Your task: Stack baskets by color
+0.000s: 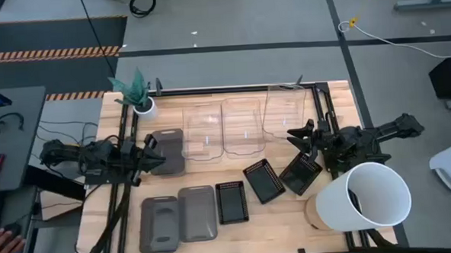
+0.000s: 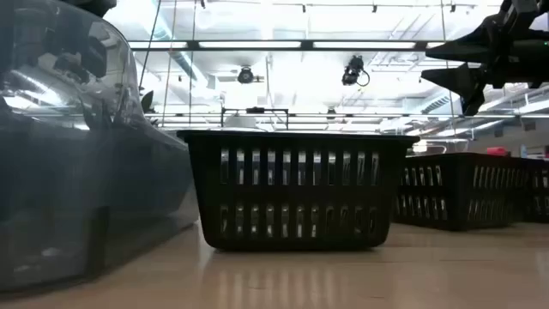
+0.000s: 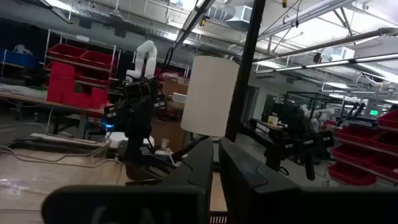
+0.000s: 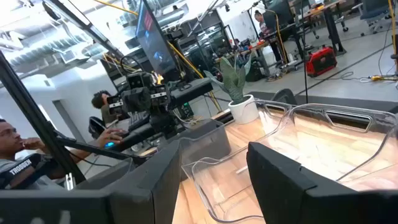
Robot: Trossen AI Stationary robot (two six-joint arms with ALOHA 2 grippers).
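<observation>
Light wooden table (image 1: pixel 275 216) on grey concrete floor; workshop room behind with red bins and ceiling lights. Left: potted plant (image 1: pixel 139 96) at the far corner. Left gripper (image 1: pixel 152 155), fingers nearly pressed together, holding nothing, at the edge of a grey tray (image 1: pixel 167 152). Two more grey trays (image 1: pixel 178 221) near front. Three clear bins (image 1: pixel 244 126) mid-back, black mesh baskets (image 1: pixel 262 187) in front. Right gripper (image 1: pixel 296 136) partly open, empty, just above one tilted black basket (image 1: pixel 300 173). White bucket (image 1: pixel 366 198) front right.

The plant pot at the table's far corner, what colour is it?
White, holding a teal-green plant. The plant pot shows best in the high view.
</observation>
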